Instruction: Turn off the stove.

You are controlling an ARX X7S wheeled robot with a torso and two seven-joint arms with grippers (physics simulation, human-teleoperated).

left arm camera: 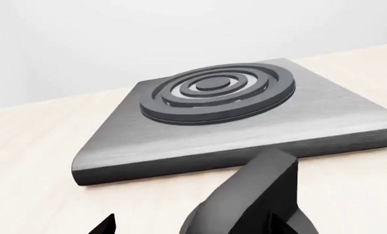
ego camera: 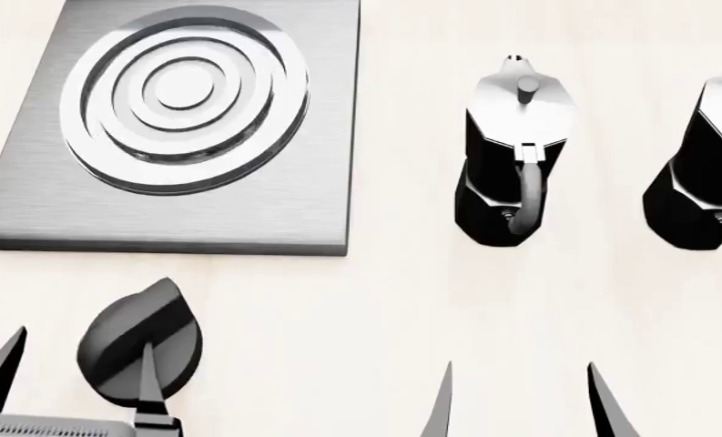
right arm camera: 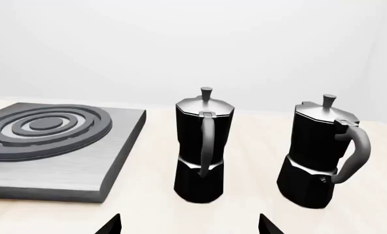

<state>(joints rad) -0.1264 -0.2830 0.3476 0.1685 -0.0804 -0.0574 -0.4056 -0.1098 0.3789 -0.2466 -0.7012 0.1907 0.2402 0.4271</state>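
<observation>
The pale wooden table (ego camera: pixel 373 300) carries one flat square brushed-grey metal stove plate (ego camera: pixel 299 196) with one ringed round burner (ego camera: pixel 185 96), one round black knob (ego camera: pixel 130 346) and two black-and-silver moka pots (ego camera: pixel 513 164) (ego camera: pixel 706 173).

The stove (ego camera: pixel 299 137), a flat square plate of brushed grey metal, is lying level on the bench in the upper left of the head view. Its round burner (ego camera: pixel 186 96) of raised rings is sitting in the middle. The black knob (ego camera: pixel 117 341) is sitting apart, lower left, its ridge pointing toward the plate's front edge.
</observation>
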